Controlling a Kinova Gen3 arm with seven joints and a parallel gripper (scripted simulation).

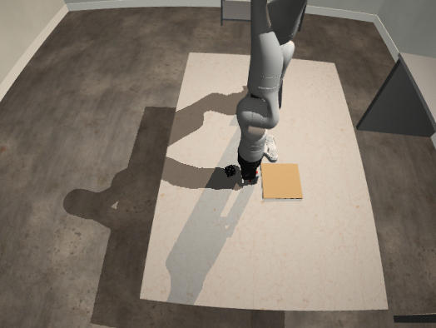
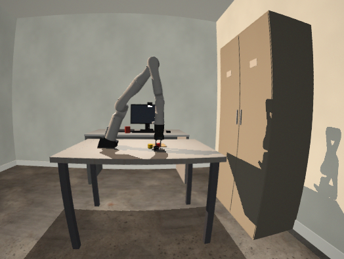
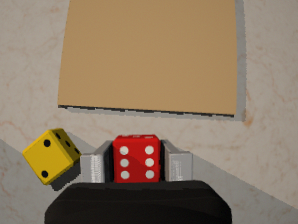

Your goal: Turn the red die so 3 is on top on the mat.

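While my arm (image 1: 266,79) reached straight down over the table (image 1: 291,258), my pincer (image 3: 136,163) was clenched on the red die (image 3: 136,157), one grey finger (image 3: 92,165) pressed to its left face and the other to its right face. From the wrist camera the die showed six white dots on the face turned toward the lens, in two columns of three. It was held just above the bare tabletop, just off the near edge of the tan mat (image 3: 149,36), which lay flat at twelve o'clock from the die. No part of the die was on the mat.

A yellow die (image 3: 52,155) stood near the red one at nine o'clock, tilted relative to it, close beside my left finger but apart from it. I could read three black dots on one of its faces and two on another.

From above, my wrist hid the red die almost wholly; only a speck of red showed at the mat's left edge. A black die (image 1: 230,171) lay at nine o'clock from my pincer, in my arm's shadow. I could not read its faces.
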